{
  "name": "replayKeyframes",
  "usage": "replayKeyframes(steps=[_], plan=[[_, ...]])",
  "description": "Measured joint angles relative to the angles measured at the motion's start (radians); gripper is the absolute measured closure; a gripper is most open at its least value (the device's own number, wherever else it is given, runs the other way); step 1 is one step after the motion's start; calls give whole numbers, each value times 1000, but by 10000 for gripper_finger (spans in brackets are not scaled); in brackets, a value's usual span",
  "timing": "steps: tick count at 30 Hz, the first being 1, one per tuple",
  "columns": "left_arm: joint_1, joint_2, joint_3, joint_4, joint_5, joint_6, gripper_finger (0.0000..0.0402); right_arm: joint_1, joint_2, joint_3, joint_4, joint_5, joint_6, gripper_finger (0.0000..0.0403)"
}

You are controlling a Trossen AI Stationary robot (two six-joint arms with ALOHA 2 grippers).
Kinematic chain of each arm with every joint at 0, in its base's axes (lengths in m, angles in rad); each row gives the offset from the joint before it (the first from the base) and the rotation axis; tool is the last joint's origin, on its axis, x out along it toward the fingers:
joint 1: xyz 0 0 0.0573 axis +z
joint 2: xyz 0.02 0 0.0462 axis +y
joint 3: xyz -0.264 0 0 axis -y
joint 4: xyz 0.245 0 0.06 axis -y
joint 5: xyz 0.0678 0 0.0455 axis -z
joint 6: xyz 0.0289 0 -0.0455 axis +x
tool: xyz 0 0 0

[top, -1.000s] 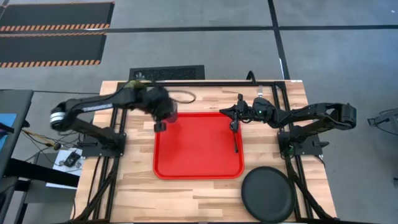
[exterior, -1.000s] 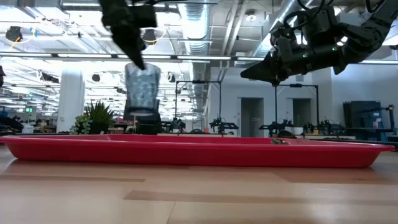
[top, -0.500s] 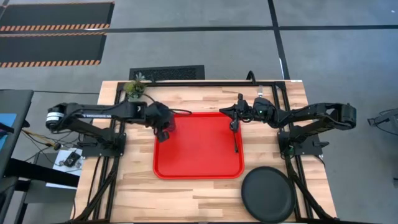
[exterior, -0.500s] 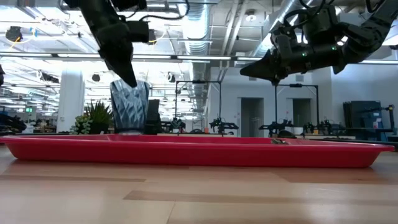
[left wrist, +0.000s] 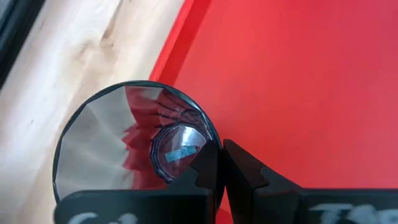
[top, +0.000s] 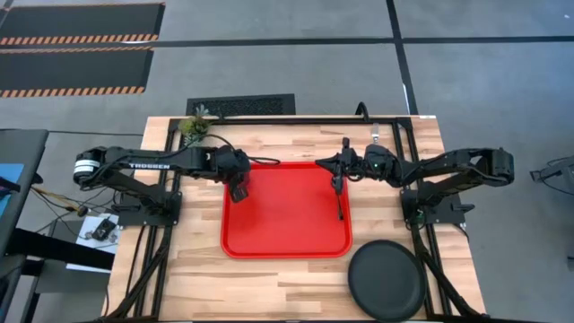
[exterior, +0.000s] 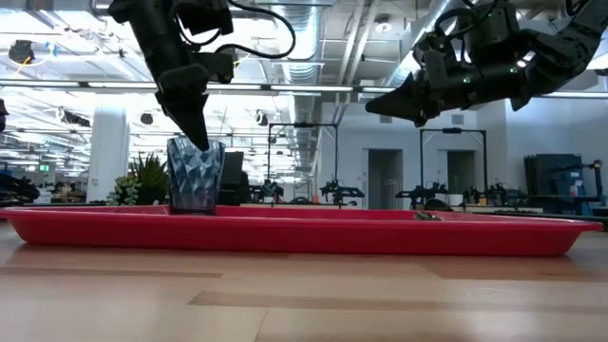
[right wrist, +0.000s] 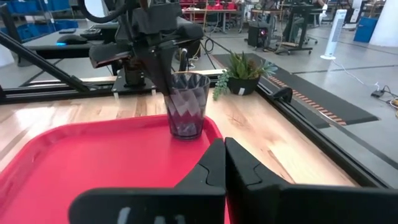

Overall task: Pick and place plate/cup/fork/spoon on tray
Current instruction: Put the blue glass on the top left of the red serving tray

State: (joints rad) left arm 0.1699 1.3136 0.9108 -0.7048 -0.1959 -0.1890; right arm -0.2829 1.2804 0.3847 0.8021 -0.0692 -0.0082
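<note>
- From above: red tray (top: 285, 235) centred on wooden table (top: 197, 278); left gripper (top: 239, 191) over tray's far-left corner, cup hidden under it; right gripper (top: 335, 180) above tray's far-right edge, well apart from left one.
- Same view: spoon (top: 341, 205) lying inside tray along right side, just near of right gripper, not touched; plate (top: 387, 281) on table off tray's near-right corner, outside tray; small potted plant (top: 192, 128) at far-left table edge.
- Fork on table at far right, beyond right arm, partly hidden by it.
- Low view: cup (exterior: 195, 177) upright on tray (exterior: 304, 233) floor at left end; left gripper (exterior: 195, 116) reaching down onto cup rim, one finger inside, cup pinched at wall; right gripper (exterior: 391, 102) raised well above tray at right, nothing in it.
- Left wrist view: cup (left wrist: 130, 146) seen from above, standing just inside tray (left wrist: 298, 81) rim beside bare wood; fingers (left wrist: 245, 171) closed on cup wall, one inside mouth, one outside.
- Right wrist view: own fingers (right wrist: 239, 168) pressed together, holding nothing; farther off, cup (right wrist: 186, 104) upright in tray (right wrist: 81, 162) corner with left gripper (right wrist: 166, 78) gripping its rim; plant (right wrist: 239, 73) on table beyond.
</note>
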Motion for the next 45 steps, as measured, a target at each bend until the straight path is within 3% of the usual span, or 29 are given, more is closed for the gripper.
replayKeyframes(steps=[23, 36, 45], plan=[[2, 0, 0, 16, 18, 0, 401, 0, 0, 0, -1, 0, 0, 394], [2, 58, 6, 34, 15, 4, 401, 0, 0, 0, -2, -1, 0, 394], [2, 48, 17, 10, 35, 2, 352, 0, 0, 0, -1, -1, 0, 394]])
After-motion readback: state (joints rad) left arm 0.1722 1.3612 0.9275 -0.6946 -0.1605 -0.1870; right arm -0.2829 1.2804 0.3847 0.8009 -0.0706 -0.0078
